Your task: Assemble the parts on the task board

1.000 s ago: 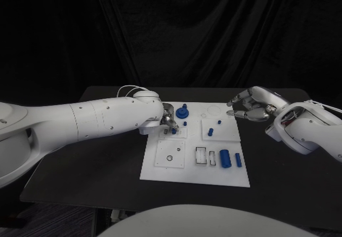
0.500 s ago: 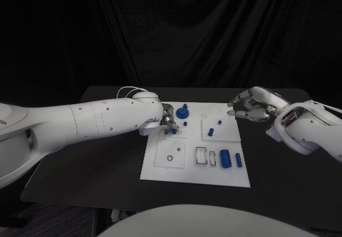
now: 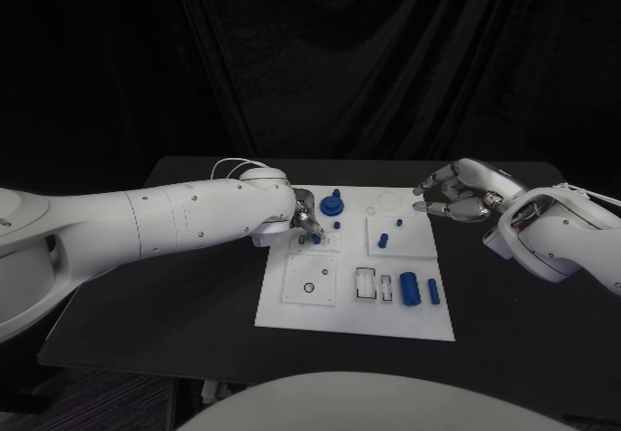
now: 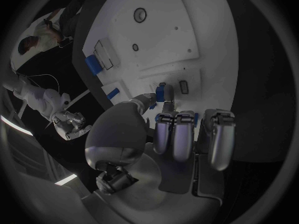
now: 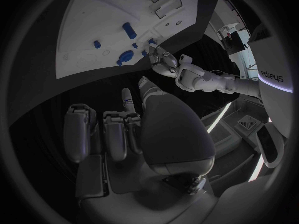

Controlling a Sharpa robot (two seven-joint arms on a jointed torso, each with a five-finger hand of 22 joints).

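Observation:
The white task board lies in the middle of the black table. My left hand is low over the board's far left part and pinches a small blue part between thumb and a finger, its tip close to the board. A blue gear-like part and a blue peg stand just beyond that hand. My right hand hovers above the board's far right edge with its fingers curled in and nothing in them. The right wrist view shows the left hand at the board's edge.
More blue parts sit on the board: a short peg, a small stud, a thick cylinder and a thin one near the right front. Bare black table surrounds the board on both sides.

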